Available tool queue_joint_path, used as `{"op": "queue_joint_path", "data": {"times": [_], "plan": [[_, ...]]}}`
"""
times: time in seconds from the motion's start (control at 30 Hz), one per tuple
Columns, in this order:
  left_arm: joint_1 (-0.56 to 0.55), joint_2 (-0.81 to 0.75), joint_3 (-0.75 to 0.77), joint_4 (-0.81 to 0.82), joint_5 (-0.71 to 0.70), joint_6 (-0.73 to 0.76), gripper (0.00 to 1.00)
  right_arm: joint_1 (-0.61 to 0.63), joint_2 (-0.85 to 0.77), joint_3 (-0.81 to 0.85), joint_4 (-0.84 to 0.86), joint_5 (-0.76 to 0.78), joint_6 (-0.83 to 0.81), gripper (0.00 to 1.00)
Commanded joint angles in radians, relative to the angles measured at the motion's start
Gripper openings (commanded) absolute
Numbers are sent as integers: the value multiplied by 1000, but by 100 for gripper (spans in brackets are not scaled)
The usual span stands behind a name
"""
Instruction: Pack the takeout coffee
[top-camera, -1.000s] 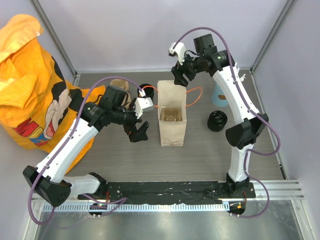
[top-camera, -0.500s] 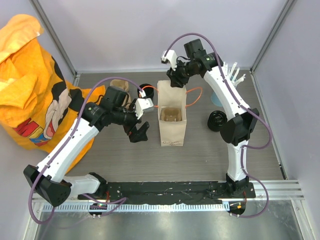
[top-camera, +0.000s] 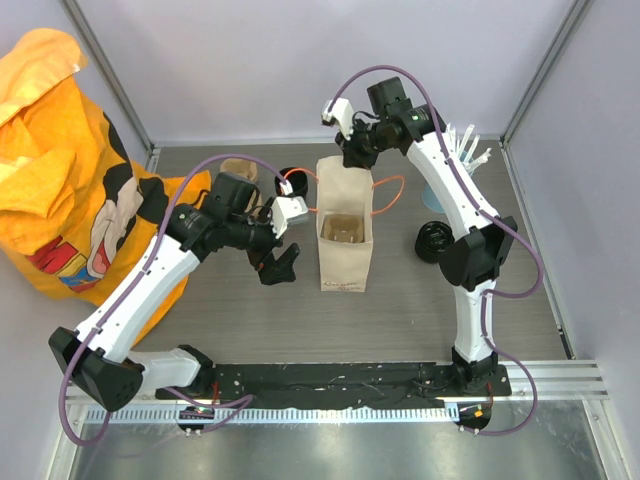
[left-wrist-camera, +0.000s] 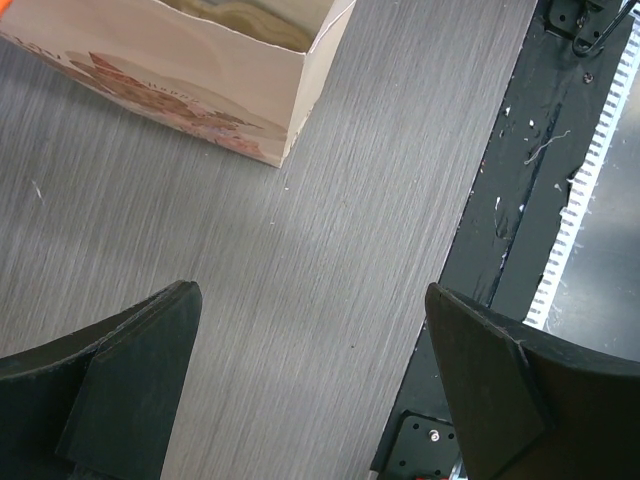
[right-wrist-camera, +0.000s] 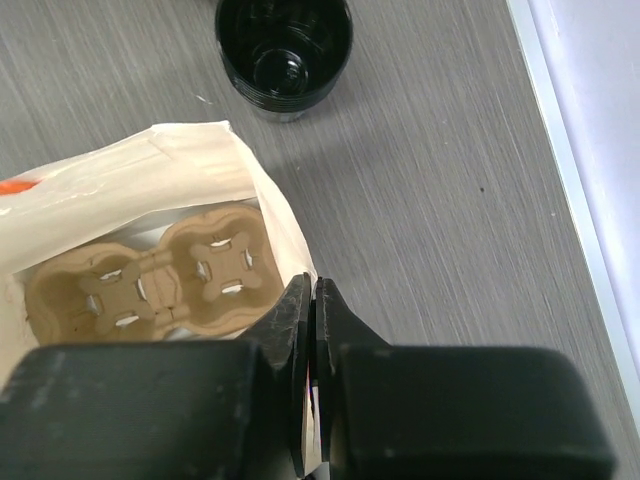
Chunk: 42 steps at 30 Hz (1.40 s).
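Nearest, the left tool (top-camera: 279, 264) hangs wide open and empty beside the paper bag (top-camera: 345, 262). The takeout coffee (top-camera: 433, 241) sits on the worktop (top-camera: 400, 320), right of it. At the far rim the right tool (right-wrist-camera: 312, 300) is pinched shut, seemingly on paper; a tug could topple the bag.

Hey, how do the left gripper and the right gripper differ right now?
The left gripper has its jaws wide open; the right gripper has them shut. The left gripper holds nothing and hovers over the table beside the paper bag; the right gripper pinches that bag's rim. Both are close to the same bag.
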Motion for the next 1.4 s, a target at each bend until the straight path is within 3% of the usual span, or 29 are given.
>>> {"op": "queue_joint_path", "data": {"times": [0.0,0.57,1.13,1.2,1.33,1.37], "plan": [[-2,4,3,22,-1,2,100,-5,-27,35,54,86,54,6],[-1,-2,11,27,-18,-9,100,-114,16,35,287,381,280,1],[-1,5,21,31,-22,-15,100,-269,7,-8,392,493,384,1],[-1,5,23,34,-22,-15,100,-269,-2,-26,395,495,384,4],[-1,5,20,41,-38,-18,100,-269,-16,-56,396,486,375,22],[-1,4,18,42,-41,-19,100,-267,-19,-59,396,489,372,31]]}}
